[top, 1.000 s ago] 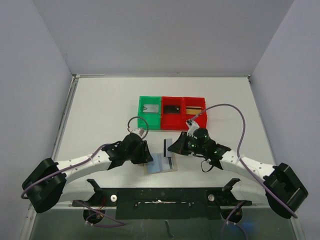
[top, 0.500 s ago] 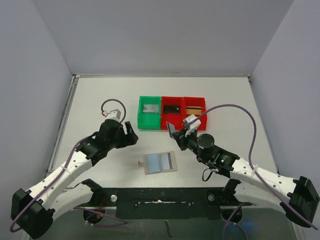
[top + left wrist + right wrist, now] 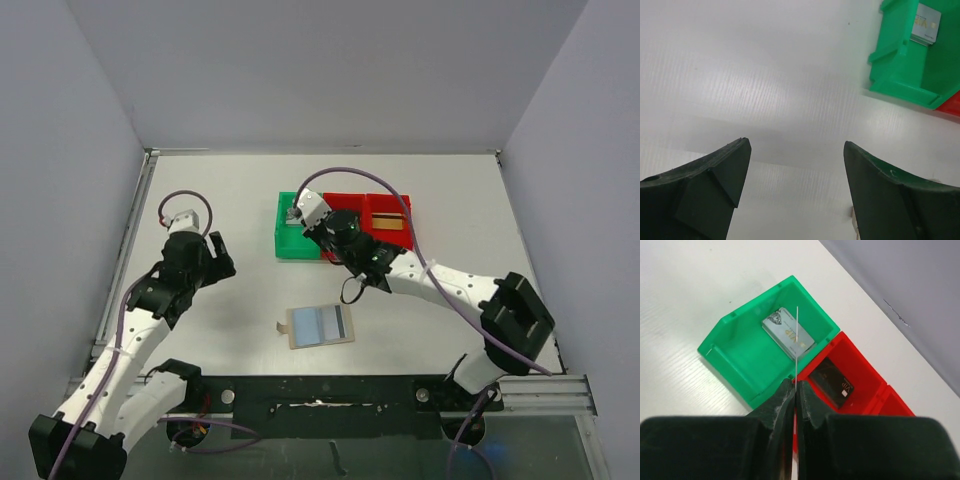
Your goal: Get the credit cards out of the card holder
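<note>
The card holder [image 3: 320,325] lies open on the table near the front, its light-blue pockets facing up, with neither gripper touching it. My right gripper [image 3: 795,385] [image 3: 298,215] is shut on a thin credit card [image 3: 796,315], seen edge-on, above the near wall of the green bin [image 3: 740,352]. A silver-grey card [image 3: 788,333] lies in that bin. A black card [image 3: 832,382] lies in the red bin [image 3: 860,367] beside it. My left gripper [image 3: 796,165] [image 3: 215,268] is open and holds nothing, over bare table to the left of the card holder.
Three bins stand in a row at mid-table: the green bin [image 3: 292,243], a middle red one largely hidden by my right arm, and a right red bin [image 3: 392,205] with a gold-orange card [image 3: 390,222]. Grey walls close in the left, right and back.
My left gripper opened and pulled back to the left, away from the card holder. My right gripper carried the card up from the card holder to the green bin.
</note>
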`<action>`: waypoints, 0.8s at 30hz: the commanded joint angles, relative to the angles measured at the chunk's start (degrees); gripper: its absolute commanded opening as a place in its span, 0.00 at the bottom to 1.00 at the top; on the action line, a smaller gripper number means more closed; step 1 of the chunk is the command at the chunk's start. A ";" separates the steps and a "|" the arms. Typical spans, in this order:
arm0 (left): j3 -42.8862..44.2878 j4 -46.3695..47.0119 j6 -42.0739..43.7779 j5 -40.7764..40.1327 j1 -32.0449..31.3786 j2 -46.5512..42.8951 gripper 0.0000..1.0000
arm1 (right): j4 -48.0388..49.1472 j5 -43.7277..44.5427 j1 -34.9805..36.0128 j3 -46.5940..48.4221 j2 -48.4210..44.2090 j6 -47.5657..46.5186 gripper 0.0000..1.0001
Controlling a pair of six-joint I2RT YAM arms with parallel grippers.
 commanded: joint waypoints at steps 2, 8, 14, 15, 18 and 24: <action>-0.74 4.64 2.94 -3.53 0.68 -4.26 0.75 | -1.89 -4.32 -3.23 10.85 9.05 -7.33 0.00; -0.65 5.42 3.71 -2.43 1.85 -3.84 0.75 | -3.95 -5.88 -5.76 21.53 21.49 -10.71 0.00; -0.72 5.66 3.91 -1.39 2.05 -4.12 0.75 | -5.43 -4.59 -6.02 30.16 31.07 -15.29 0.00; -0.70 5.68 3.91 -1.36 2.08 -4.42 0.75 | -5.68 -4.00 -6.03 31.11 32.20 -16.28 0.00; -0.91 5.64 3.83 -2.19 2.17 -6.08 0.75 | -6.97 -1.79 -6.05 33.81 35.39 -19.07 0.00; -1.57 6.46 4.05 -2.22 2.30 -8.04 0.75 | -6.57 2.76 -5.92 36.30 38.94 -25.17 0.02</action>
